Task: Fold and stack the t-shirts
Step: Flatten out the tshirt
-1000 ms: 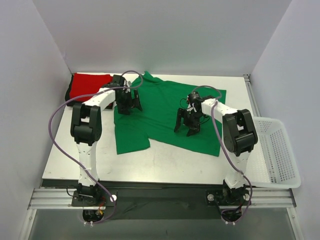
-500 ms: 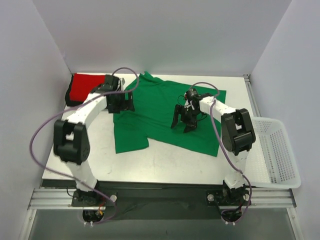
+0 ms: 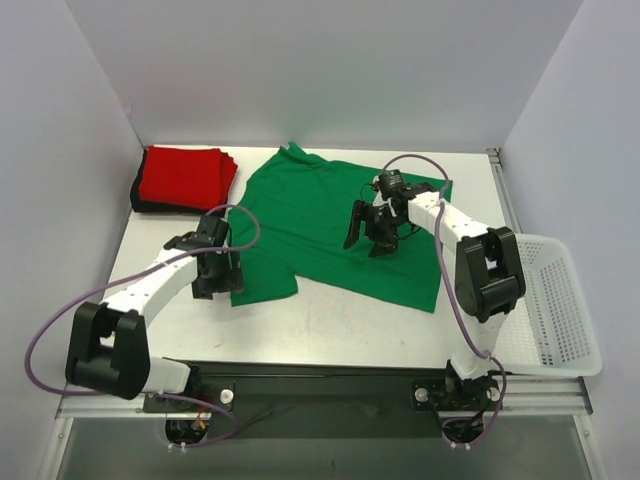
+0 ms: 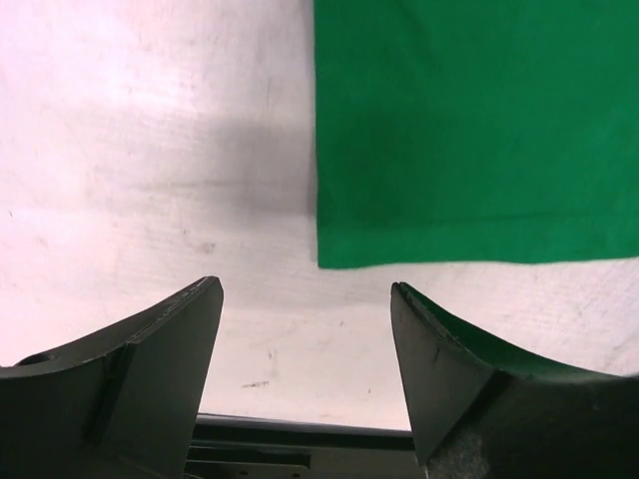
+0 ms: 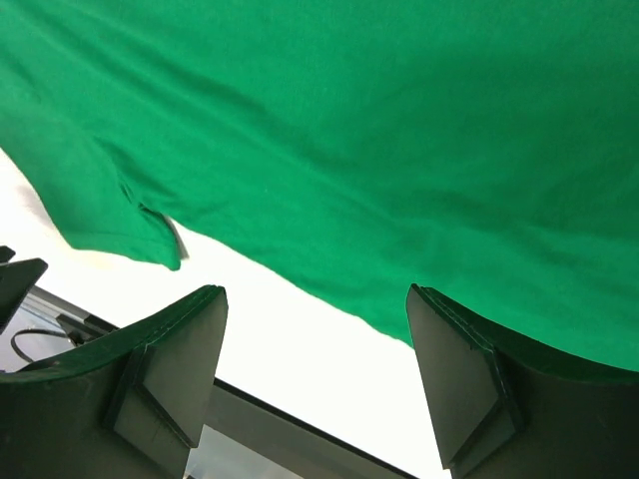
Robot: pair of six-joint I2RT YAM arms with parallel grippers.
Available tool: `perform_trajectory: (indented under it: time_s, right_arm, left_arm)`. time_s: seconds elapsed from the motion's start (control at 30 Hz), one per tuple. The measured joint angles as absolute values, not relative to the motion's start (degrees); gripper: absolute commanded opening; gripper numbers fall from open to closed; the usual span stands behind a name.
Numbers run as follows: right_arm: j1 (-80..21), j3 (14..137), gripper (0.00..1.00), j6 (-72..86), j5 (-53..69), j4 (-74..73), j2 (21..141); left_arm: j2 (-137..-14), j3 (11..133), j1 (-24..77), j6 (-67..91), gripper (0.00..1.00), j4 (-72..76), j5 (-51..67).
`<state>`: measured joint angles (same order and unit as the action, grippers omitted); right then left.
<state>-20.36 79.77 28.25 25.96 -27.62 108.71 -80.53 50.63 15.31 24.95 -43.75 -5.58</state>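
Note:
The bright green t-shirt lies spread open in the middle of the table. A folded red t-shirt rests on a black one at the back left. My left gripper is open and empty, just left of the green shirt's near-left corner. In the left wrist view that corner lies ahead and right of the gripper, with bare table under the jaws. My right gripper is open and empty above the shirt's middle. In the right wrist view the green fabric is ahead of the gripper.
A white mesh basket hangs off the table's right edge. White walls close in the back and both sides. The metal rail runs along the near edge.
My left arm has swung from the shirt's back-left shoulder down the left side to its near-left corner. My right gripper has shifted slightly toward the back, still open.

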Motion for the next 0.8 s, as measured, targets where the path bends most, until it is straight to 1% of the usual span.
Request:
perform_trajectory:
  time_s: [0.07, 0.1, 0.27, 0.33, 0.47, 0.8]
  right_arm:
    - [-20.36, 79.07, 0.74, 28.27, 25.96, -27.64, 107.7]
    - [-20.36, 78.63, 0.74, 28.27, 25.93, -27.64, 107.33]
    - [-20.36, 76.49, 0.74, 28.27, 25.52, -27.66, 105.95]
    - [-20.36, 75.37, 0.74, 28.27, 25.26, -27.68, 105.01]
    - [-20.36, 73.45, 0.74, 28.32, 24.77, -27.7, 102.48]
    - [-20.36, 70.98, 0.74, 28.53, 24.25, -27.66, 99.61]
  left_arm:
    - [-77.76, 48.9, 15.4, 25.76, 0.76, -43.94, -5.5]
    - [-76.75, 48.56, 15.46, 26.22, 0.74, -43.88, -5.3]
    - [-75.07, 46.78, 15.46, 27.66, 0.67, -42.02, -3.88]
    - [-75.02, 45.58, 15.46, 28.05, 0.61, -41.41, -3.38]
    - [-75.0, 43.66, 15.46, 28.71, 0.55, -40.14, -2.37]
    - [-76.29, 40.45, 15.22, 29.76, 0.49, -34.44, -1.04]
